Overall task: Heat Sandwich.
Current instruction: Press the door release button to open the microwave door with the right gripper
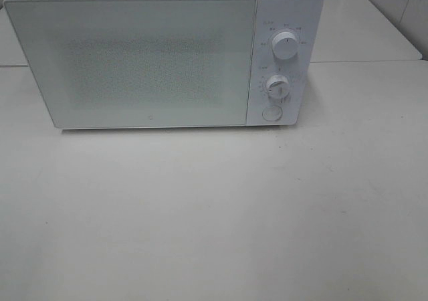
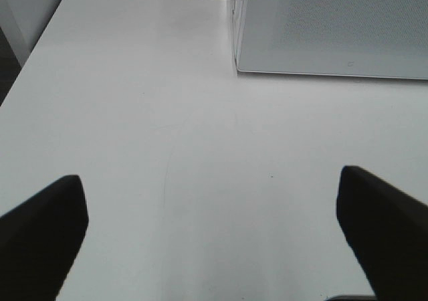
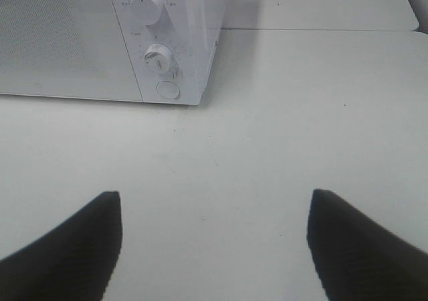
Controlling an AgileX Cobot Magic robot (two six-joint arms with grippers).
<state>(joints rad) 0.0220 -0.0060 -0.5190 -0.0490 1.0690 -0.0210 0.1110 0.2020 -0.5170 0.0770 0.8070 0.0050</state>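
High view: a white box-shaped microwave (image 1: 160, 60) stands door shut on a white table (image 1: 214, 214); the sandwich's place cannot be told. Left wrist view: the left gripper (image 2: 208, 177) hangs spread wide and empty before the microwave's left front corner. Right wrist view: the right gripper (image 3: 214, 194) is spread likewise, before its knob panel.

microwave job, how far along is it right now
Done: nothing visible. The microwave is shut, no sandwich shows in any view, and the frosted front hides the inside.
In hand: nothing. The left gripper and right gripper both hang open and empty over the table.
Left: probably everything, from opening the microwave to turning the knobs.
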